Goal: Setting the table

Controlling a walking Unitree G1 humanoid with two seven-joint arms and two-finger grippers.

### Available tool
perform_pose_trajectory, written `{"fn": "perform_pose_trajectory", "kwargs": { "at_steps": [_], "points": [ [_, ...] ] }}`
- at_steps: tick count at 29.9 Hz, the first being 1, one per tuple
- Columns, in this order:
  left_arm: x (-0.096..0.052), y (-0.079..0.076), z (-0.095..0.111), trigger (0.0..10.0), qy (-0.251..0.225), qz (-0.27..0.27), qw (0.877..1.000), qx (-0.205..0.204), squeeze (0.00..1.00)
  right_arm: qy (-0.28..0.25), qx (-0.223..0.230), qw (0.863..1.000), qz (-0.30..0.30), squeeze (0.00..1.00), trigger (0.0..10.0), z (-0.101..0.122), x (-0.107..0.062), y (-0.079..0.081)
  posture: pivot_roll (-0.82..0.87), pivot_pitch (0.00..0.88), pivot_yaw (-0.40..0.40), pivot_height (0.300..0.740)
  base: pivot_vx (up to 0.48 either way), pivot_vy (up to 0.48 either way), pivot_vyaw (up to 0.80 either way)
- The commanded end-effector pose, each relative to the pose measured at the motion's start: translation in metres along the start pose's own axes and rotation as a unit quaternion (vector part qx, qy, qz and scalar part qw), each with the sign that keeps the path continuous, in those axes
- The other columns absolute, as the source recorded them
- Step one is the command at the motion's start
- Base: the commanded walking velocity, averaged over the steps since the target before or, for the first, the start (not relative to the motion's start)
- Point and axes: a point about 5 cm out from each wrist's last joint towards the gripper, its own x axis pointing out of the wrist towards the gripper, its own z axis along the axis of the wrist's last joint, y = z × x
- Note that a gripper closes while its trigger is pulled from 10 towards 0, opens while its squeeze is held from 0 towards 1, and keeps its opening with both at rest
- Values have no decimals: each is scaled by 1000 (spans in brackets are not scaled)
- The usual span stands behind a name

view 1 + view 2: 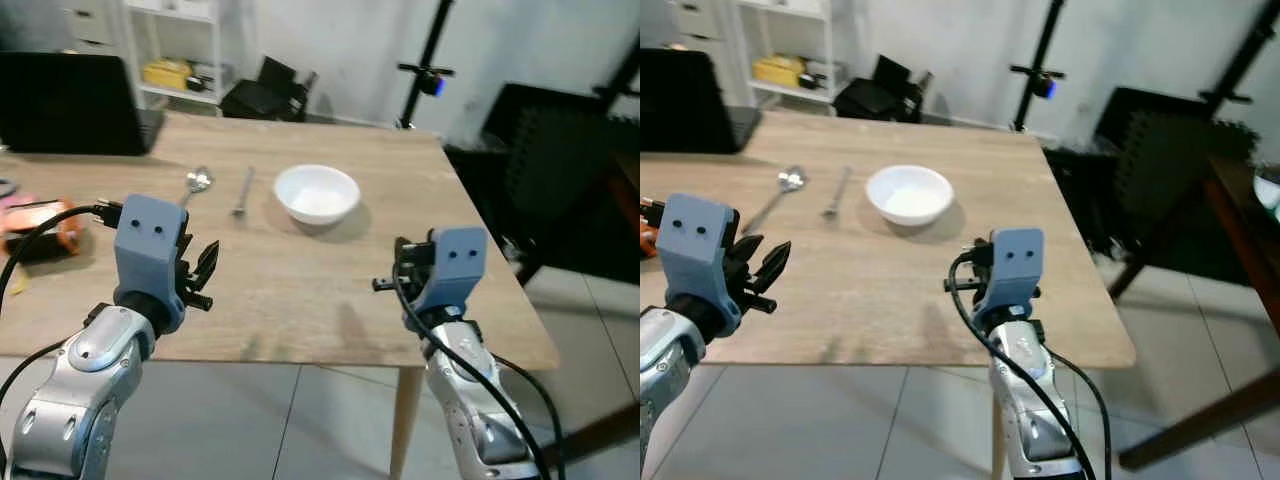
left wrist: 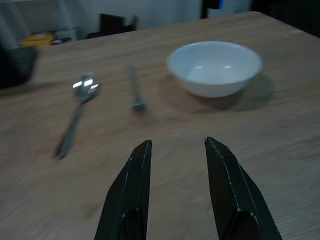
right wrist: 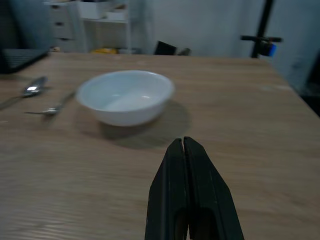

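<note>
A round white ceramic bowl (image 1: 317,193) sits far on the light wooden bench (image 1: 300,290), a silver fork (image 1: 242,192) and silver spoon (image 1: 196,184) to its left (a place setting). The left claw (image 2: 175,150) hovers near, parted and empty; the right claw (image 3: 184,150) is closed, empty.

On the table (image 1: 300,300), spoon (image 1: 197,182), fork (image 1: 242,192), bowl (image 1: 316,193) left to right.

Black laptop (image 1: 70,103) at table's far-left corner, white shelf (image 1: 175,45) behind
</note>
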Motion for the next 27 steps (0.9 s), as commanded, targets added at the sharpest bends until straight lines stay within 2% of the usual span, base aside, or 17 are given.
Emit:
{"fn": "perform_pose_trajectory", "kwargs": {
  "at_steps": [1, 27],
  "points": [
    [-1, -4, -1, 10000, 4, -7, 1000, -1, 0, 6, 2, 1000, -7, 0, 10000, -3, -2, -4, 90, 152, -13, 740, 0, 0, -800],
    [1, -6, -1, 10000, 1, -15, 1000, -1, 0, 10, 0, 1000, -5, 0, 10000, -4, -1, -4, 88, 146, -13, 740, 0, 0, -800]
  ]
}}
